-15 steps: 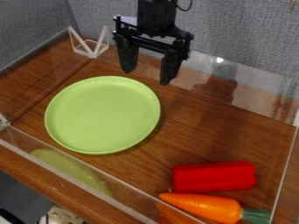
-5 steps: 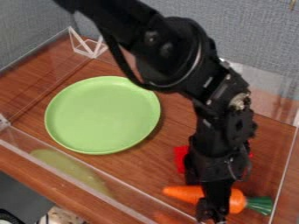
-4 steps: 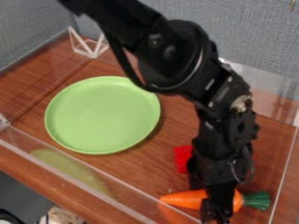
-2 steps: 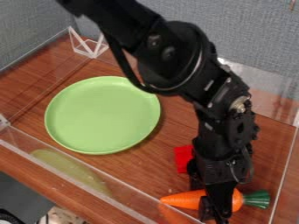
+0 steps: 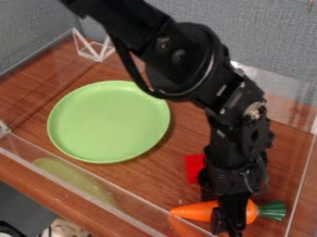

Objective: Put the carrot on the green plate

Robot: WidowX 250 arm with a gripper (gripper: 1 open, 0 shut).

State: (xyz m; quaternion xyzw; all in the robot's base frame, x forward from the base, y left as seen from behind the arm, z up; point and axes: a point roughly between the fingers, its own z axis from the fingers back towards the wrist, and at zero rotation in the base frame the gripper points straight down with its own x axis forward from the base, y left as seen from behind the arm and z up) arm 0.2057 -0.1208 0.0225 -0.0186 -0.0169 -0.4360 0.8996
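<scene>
Wooden table [image 5: 254,111], clear walls. Gripper [image 5: 231,211] clamped on carrot [image 5: 198,212] mid-body, near front edge. Risk imo: smooth taper slips out mid-lift, falls short of green plate [image 5: 109,120].

You see a red block [image 5: 195,167] partly hidden on the wooden table [image 5: 186,130], a pale yellow-green shape [image 5: 69,179] at its near-left edge, and a white wire stand [image 5: 89,42] far back.

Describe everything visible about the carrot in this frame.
The carrot is a small orange toy, plastic-looking and smooth, with a short green leafy top at its right end. It lies roughly level on the wooden tabletop near the front right corner, tapered end pointing left. The pincer points straight down and is shut on its middle, hiding that part. A red block sits just behind it.
</scene>
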